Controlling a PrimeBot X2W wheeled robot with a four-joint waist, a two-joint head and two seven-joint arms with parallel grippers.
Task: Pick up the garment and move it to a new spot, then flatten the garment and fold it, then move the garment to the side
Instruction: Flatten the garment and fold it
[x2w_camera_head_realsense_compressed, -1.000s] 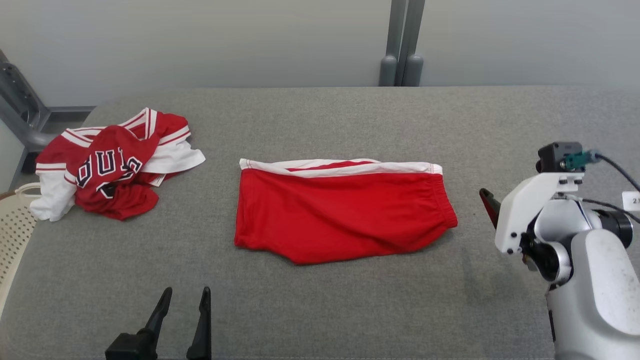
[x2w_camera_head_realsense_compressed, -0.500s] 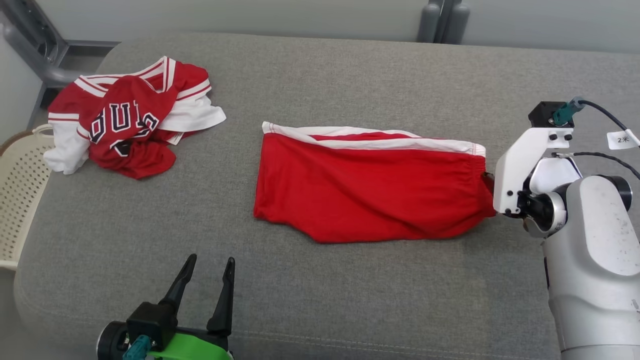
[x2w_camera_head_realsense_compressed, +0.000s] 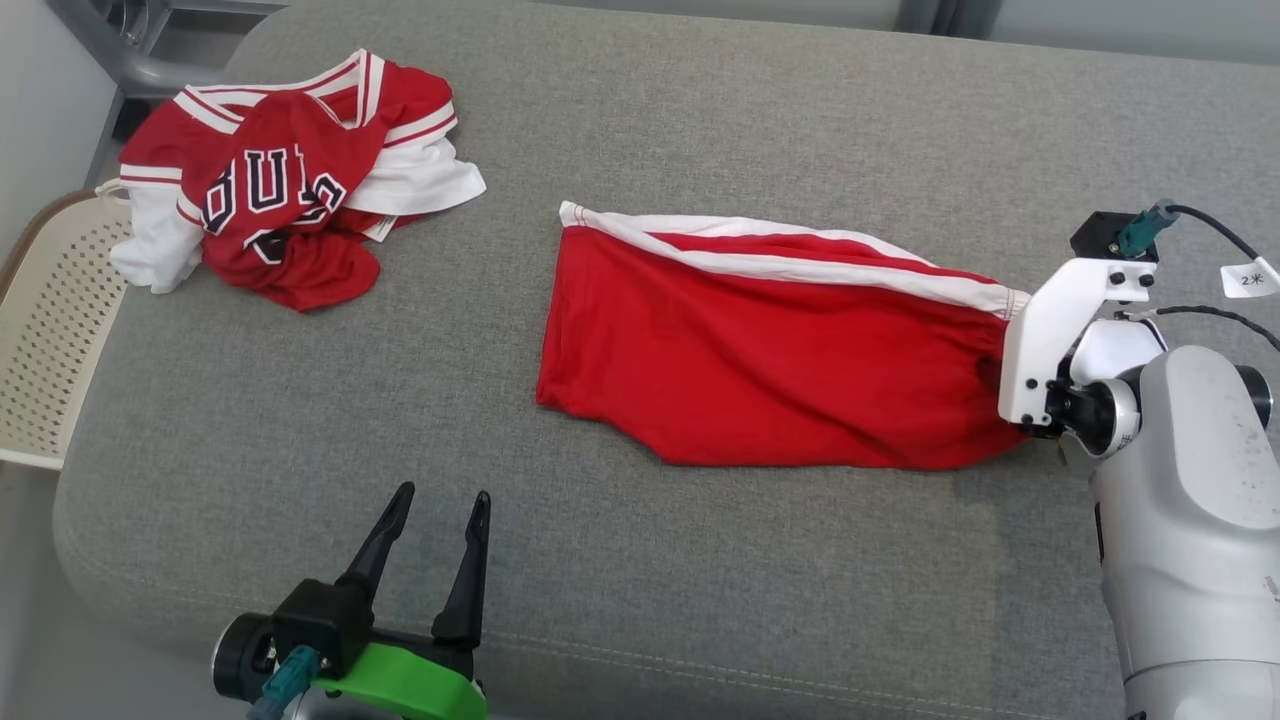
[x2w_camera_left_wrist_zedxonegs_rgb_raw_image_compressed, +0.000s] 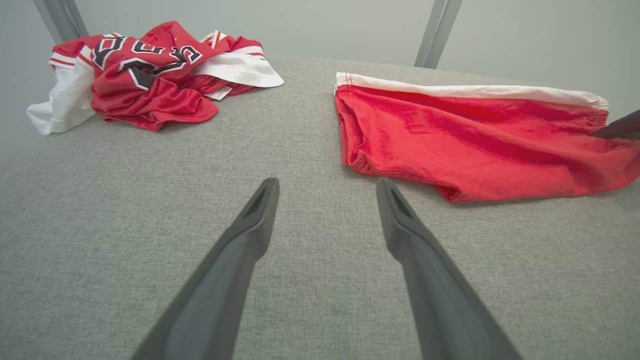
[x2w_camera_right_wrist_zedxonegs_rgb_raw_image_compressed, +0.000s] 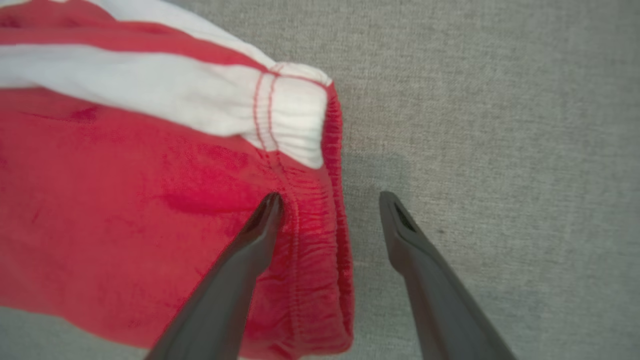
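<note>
The garment (x2w_camera_head_realsense_compressed: 760, 360) is a pair of red shorts with a white side stripe, lying flat on the grey padded surface (x2w_camera_head_realsense_compressed: 620, 120). My right gripper (x2w_camera_right_wrist_zedxonegs_rgb_raw_image_compressed: 330, 196) is open at its right end. One finger rests over the red elastic waistband (x2w_camera_right_wrist_zedxonegs_rgb_raw_image_compressed: 300, 240) and the other over bare grey fabric. In the head view the white wrist mount (x2w_camera_head_realsense_compressed: 1040, 330) hides those fingers. In the left wrist view one dark finger (x2w_camera_left_wrist_zedxonegs_rgb_raw_image_compressed: 617, 131) of the right gripper touches the shorts (x2w_camera_left_wrist_zedxonegs_rgb_raw_image_compressed: 475, 135). My left gripper (x2w_camera_head_realsense_compressed: 444, 492) stands open near the front edge, apart from the shorts, with nothing between its fingers (x2w_camera_left_wrist_zedxonegs_rgb_raw_image_compressed: 250, 235).
A crumpled pile of red and white jerseys (x2w_camera_head_realsense_compressed: 290, 190) lies at the far left of the surface, also in the left wrist view (x2w_camera_left_wrist_zedxonegs_rgb_raw_image_compressed: 145, 70). A cream perforated basket (x2w_camera_head_realsense_compressed: 45, 330) stands beside the left edge. A grey metal frame (x2w_camera_head_realsense_compressed: 130, 50) rises behind it.
The head camera has tilted down and shifted, so the whole picture has moved. My right gripper has come in from the right and now straddles the shorts' waistband edge. Both grippers remain open.
</note>
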